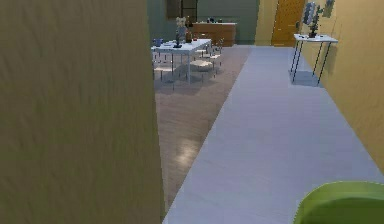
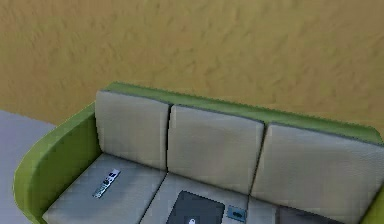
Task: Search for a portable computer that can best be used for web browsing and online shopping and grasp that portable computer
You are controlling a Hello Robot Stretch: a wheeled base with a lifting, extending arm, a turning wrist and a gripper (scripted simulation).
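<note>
A dark flat rectangular thing (image 2: pixel 195 209), shaped like a closed laptop, lies on the middle seat of a green sofa (image 2: pixel 40 175) with beige cushions, at the arm side view's bottom edge. Just to its right sits a small grey object (image 2: pixel 237 212). On the left seat lies a slim grey remote-like object (image 2: pixel 106 184).
A yellow wall stands behind the sofa. In the forward view a wall (image 1: pixel 70 110) fills the left, and the sofa's green arm (image 1: pixel 340 205) shows at the bottom right. A grey-blue carpet (image 1: pixel 270 130) runs ahead beside wood floor. Far off stand a white dining table (image 1: pixel 180 48) with chairs and a side table (image 1: pixel 313 42).
</note>
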